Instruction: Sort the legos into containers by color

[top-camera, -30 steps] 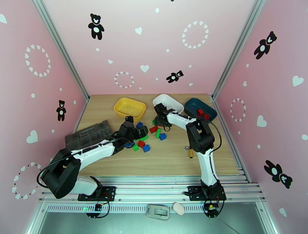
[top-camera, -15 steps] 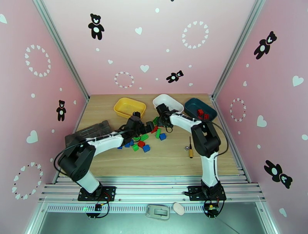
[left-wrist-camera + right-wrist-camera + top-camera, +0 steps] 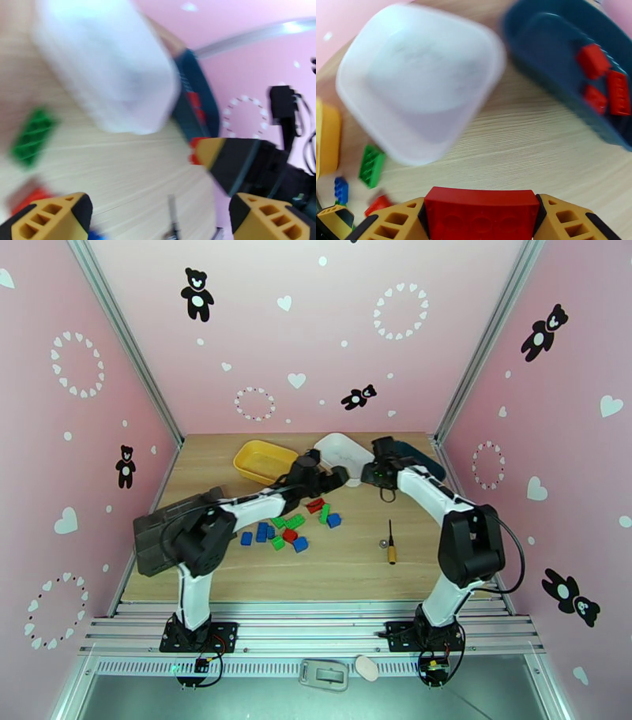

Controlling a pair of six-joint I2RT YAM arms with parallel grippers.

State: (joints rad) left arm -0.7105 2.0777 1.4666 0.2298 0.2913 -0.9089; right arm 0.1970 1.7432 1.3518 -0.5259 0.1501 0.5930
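My right gripper (image 3: 482, 211) is shut on a red lego (image 3: 482, 217) and hovers over the wood between the white bin (image 3: 418, 79) and the dark teal bin (image 3: 553, 59). The teal bin holds three red legos (image 3: 592, 59). In the top view the right gripper (image 3: 370, 474) sits beside the white bin (image 3: 344, 447). My left gripper (image 3: 340, 476) is close by, open and empty, its fingers (image 3: 51, 215) wide apart. The yellow bin (image 3: 265, 461) stands to the left. Loose red, green and blue legos (image 3: 292, 526) lie mid-table.
A yellow-handled screwdriver (image 3: 390, 545) and a small washer lie right of the pile. The dark grey organizer box (image 3: 170, 528) is at the left edge. A green lego (image 3: 371, 165) rests just in front of the white bin. The two grippers are nearly touching.
The left arm swept from the lego pile up and right toward the white bin. The right gripper moved right from the pile to the gap between the white and teal bins.
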